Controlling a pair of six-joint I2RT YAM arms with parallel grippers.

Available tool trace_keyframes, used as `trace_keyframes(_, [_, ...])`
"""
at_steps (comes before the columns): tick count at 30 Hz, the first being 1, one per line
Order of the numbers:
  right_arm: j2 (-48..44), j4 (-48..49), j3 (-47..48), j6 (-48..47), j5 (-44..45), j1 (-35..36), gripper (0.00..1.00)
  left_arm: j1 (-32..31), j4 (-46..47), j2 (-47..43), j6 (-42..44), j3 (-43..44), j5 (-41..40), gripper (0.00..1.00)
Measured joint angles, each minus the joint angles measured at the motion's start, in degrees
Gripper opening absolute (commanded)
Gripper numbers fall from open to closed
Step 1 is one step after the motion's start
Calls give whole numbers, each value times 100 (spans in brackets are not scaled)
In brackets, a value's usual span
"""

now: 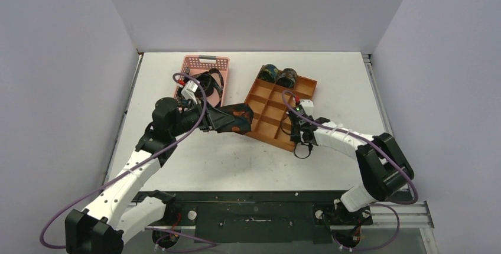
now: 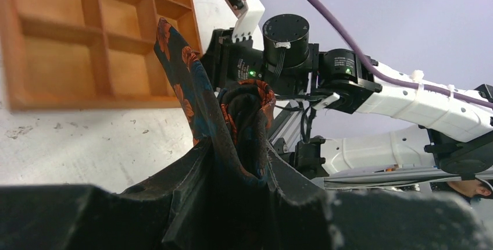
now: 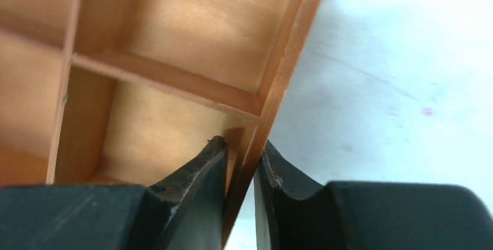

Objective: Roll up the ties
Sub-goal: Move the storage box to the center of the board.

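Ties were in 3 places. 2 rolled ties (image 1: 270,72) sat side by side in the far compartments of the orange tray (image 1: 269,115). More dark fabric lay heaped in the pink basket (image 1: 204,60). 1 tie (image 2: 247,102), dark with orange-red motifs, was clamped in the left gripper (image 2: 235,165), held off the worktop (image 1: 337,88) just beside the tray's left edge. It was wound into a rough coil, but a loose end (image 2: 174,46) stuck out past the coil towards the tray.

The right gripper (image 3: 241,157) had its jaws drawn together on the tray's right wall, 1 finger inside the corner compartment and 1 outside, apparently to steady the tray.

The likeliest trouble was the loose end. If the coil went into a compartment with that end free, the end could catch on a divider, or the roll could spring open once released, because only the left gripper's squeeze kept it wound. The coil also looked uneven, so it might jam across a compartment rather than drop in. The right gripper's hold was on a thin wall near a corner. A sideways push from the left arm could pivot the tray, slip that hold, and tip the 2 rolled ties.
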Motion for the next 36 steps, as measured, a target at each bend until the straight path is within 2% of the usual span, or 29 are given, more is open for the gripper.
trace_keyframes(1, [-109,-184,-28,-33,37,15,34,0,-20,-35,17,0,0,0])
trace_keyframes(3, [-345,-557,-144,-35,109,-192,54,0,-37,-118,63,-2,0,0])
trace_keyframes(5, [-656,-883,-229,-92,144,-551,66,0,-39,-164,105,-13,0,0])
trace_keyframes(8, [-1121,-1182,-214,-111,365,-866,76,0,-61,-179,136,-46,2,0])
trace_keyframes(11, [-1593,-1482,-59,-63,632,-621,77,2,-131,-177,155,-55,2,0])
trace_keyframes(15, [-2013,-1521,313,11,754,166,72,0,-138,-127,181,-55,-2,0])
trace_keyframes(21, [-1558,-1174,411,133,684,953,69,2,-59,485,-13,24,-4,0])
trace_keyframes(27, [-1075,-699,-127,278,542,1003,63,2,-157,1445,-142,717,0,0])
trace_keyframes(31, [-748,-595,-175,286,575,962,61,2,-149,1742,-149,1233,20,0])
trace_keyframes(36, [-752,-487,-542,415,345,564,61,-13,-111,2116,-157,1694,105,0])
